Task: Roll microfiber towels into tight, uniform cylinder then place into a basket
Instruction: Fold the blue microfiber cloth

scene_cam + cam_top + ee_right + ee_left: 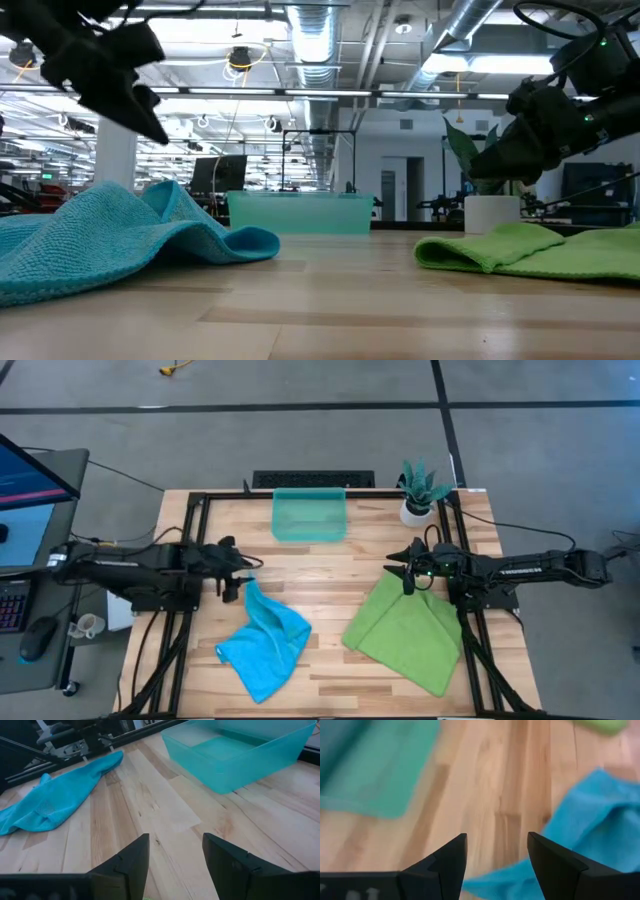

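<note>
Nothing has been rolled yet, so the work looks to be at its very start: the wooden table (330,575) carries both towels loose and crumpled, and the basket (309,515) at the far middle edge holds nothing. The green towel (408,628), the larger of the two, lies folded over itself on the right side of the table; the blue towel (264,640) lies rumpled on the near left, one corner reaching up toward the left arm. The left gripper (248,568) hovers above the table just beyond that far corner of the blue towel, its fingers half open and holding nothing. The right gripper (402,572) hangs over the far corner of the green towel, likewise half open and empty. The next move, as I judge it, calls for one gripper to come down on a towel edge and pull the cloth flat, since neither towel can be rolled tight while bunched like this. The table is light planked wood inside a black metal frame, with a white pot holding a green plant (421,488) at its far right corner. Beyond it the low view shows a large open hall with ceiling ducts and strip lights; a monitor (28,475) and a mouse (38,636) sit on a desk to the left.
</note>
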You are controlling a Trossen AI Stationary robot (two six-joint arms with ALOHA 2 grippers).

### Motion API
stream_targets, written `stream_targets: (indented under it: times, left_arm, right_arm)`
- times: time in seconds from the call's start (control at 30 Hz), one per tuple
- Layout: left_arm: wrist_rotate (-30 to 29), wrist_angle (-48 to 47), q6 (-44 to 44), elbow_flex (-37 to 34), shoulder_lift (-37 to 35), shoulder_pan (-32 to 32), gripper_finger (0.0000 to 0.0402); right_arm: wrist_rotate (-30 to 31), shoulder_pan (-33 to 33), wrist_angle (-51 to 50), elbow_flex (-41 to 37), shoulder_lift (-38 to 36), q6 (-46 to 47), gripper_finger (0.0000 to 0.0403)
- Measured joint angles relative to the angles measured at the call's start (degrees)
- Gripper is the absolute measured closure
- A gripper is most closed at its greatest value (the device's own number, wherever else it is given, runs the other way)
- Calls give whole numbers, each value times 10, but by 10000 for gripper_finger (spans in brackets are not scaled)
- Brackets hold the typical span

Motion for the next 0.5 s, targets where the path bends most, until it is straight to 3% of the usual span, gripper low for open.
stream_targets:
  times: [0.2, 0.5]
  left_arm:
    - [19, 0, 1, 0, 77, -28, 201]
    - [-8, -2, 26, 3, 127, -58, 201]
  right_arm:
    - [0, 0, 0, 0, 0, 0, 196]
    - [0, 0, 0, 0, 0, 0, 196]
